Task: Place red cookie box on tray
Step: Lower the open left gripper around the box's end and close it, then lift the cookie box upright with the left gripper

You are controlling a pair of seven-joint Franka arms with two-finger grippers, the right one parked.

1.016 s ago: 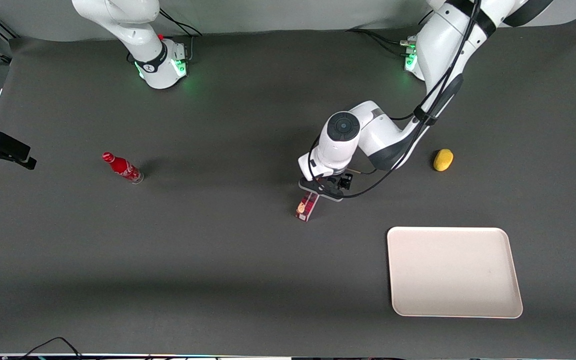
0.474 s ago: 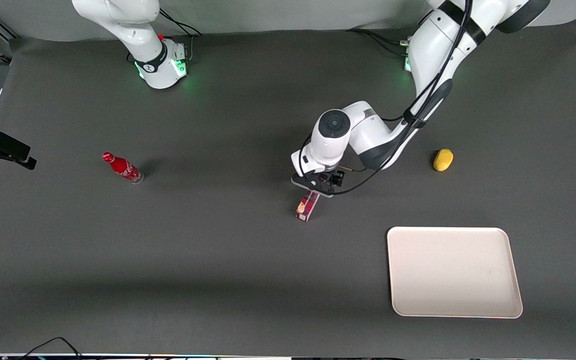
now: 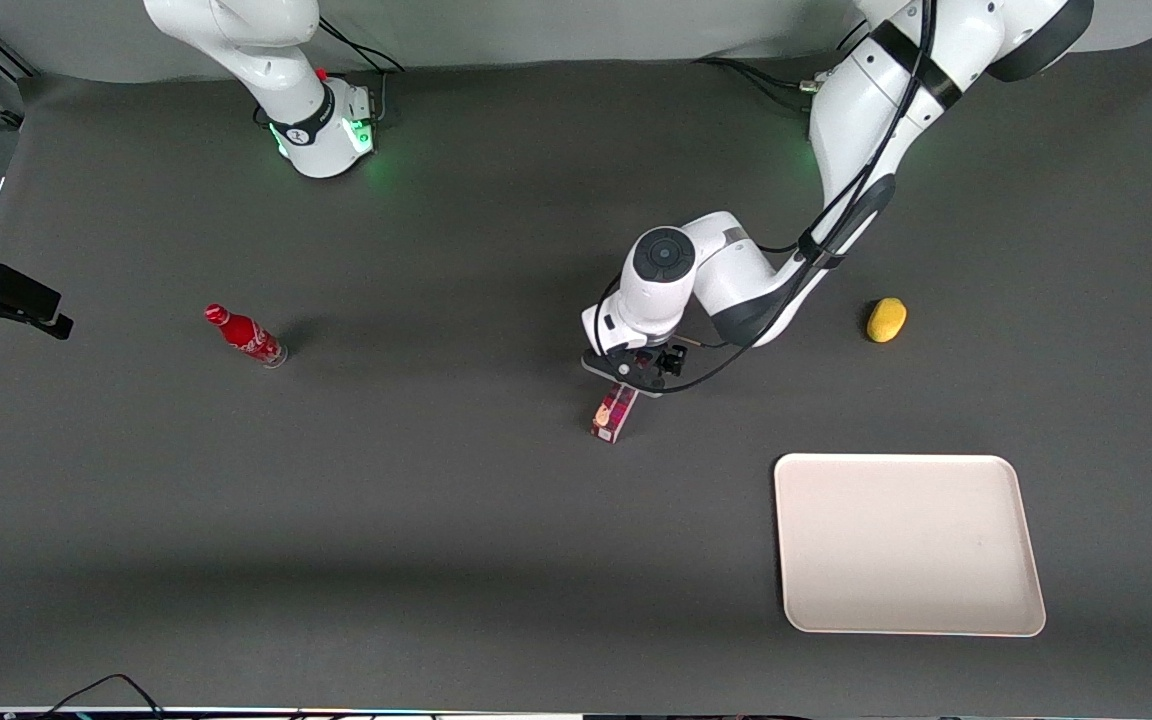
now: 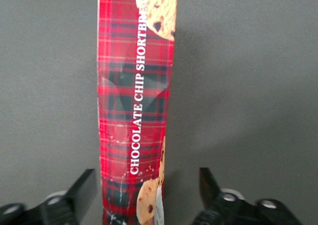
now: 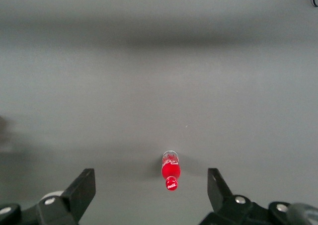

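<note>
Box is lying flat on the dark table, near its middle, with the tray sitting well apart from it, nearer the front camera and toward the working arm's end. The gripper is hanging directly over the end of the box that lies farther from the front camera. In the wrist view the box is running lengthwise between the two fingers, and those fingers are standing spread wide, one on each long side, with table showing between each finger and the carton. Nothing is being grasped.

Judging by this, the approach step is under way: the gripper is lining up over the box, and the grasp is not yet made. The next move is likely calling for a descent until the fingers straddle the narrow width, then a closing squeeze across the long sides. Since the grip would fall near one end and not the middle, the box may be tipping once lifted. After that, a carry toward the tray is waiting.

A bottle is lying far off toward the parked arm's end, and a yellow object is lying toward the working arm's end.
</note>
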